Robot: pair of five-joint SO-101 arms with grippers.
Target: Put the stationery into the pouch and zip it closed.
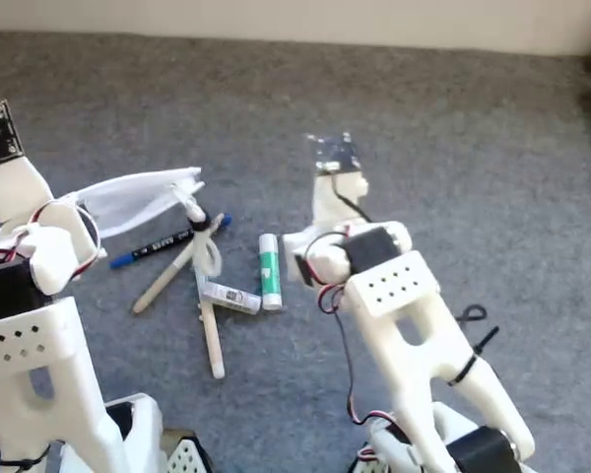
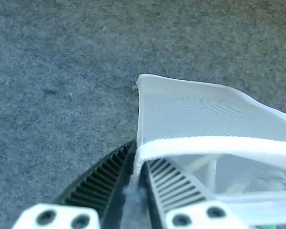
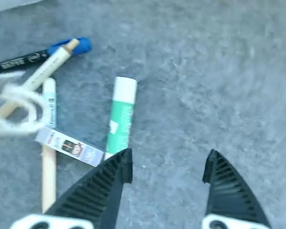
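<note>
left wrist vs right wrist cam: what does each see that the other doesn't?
Left wrist: the left hand shut on the edge of the white mesh pouch.
Right wrist: the right hand open near loose stationery: a green glue stick, a blue-capped marker, two pale pencils, a small labelled block, and a white cord loop.
Both: the grey carpet underneath.
</note>
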